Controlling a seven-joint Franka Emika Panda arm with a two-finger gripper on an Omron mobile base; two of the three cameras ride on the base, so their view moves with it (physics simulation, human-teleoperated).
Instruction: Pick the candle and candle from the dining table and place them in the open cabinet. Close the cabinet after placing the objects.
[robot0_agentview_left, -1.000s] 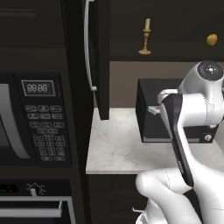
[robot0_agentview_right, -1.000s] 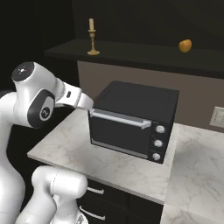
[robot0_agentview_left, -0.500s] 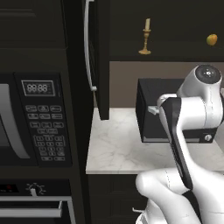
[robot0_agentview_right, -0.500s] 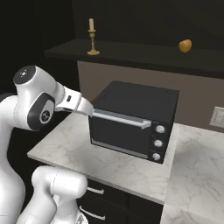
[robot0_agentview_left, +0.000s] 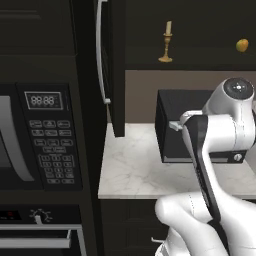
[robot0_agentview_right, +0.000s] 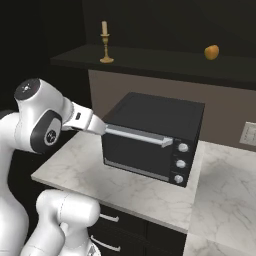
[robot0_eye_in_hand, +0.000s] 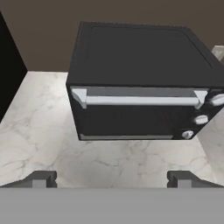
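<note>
Thin cream taper candle in brass candlestick (robot0_agentview_left: 166, 42) already stood on the open shelf of the black-brown wall cabinet (robot0_agentview_right: 150, 59), near a round orange fruit (robot0_agentview_right: 211, 51). Stubby second candle not visible. Cabinet door (robot0_agentview_left: 111, 65) was open. Jaws spread wide, empty, facing black toaster oven (robot0_eye_in_hand: 140, 92) on marble tabletop (robot0_eye_in_hand: 39, 127). Roughly halfway, I'd judge.

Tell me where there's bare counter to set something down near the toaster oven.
Bare marble counter lies between the toaster oven and the open cabinet door, and in front of the oven. The oven's own patch is taken.
</note>
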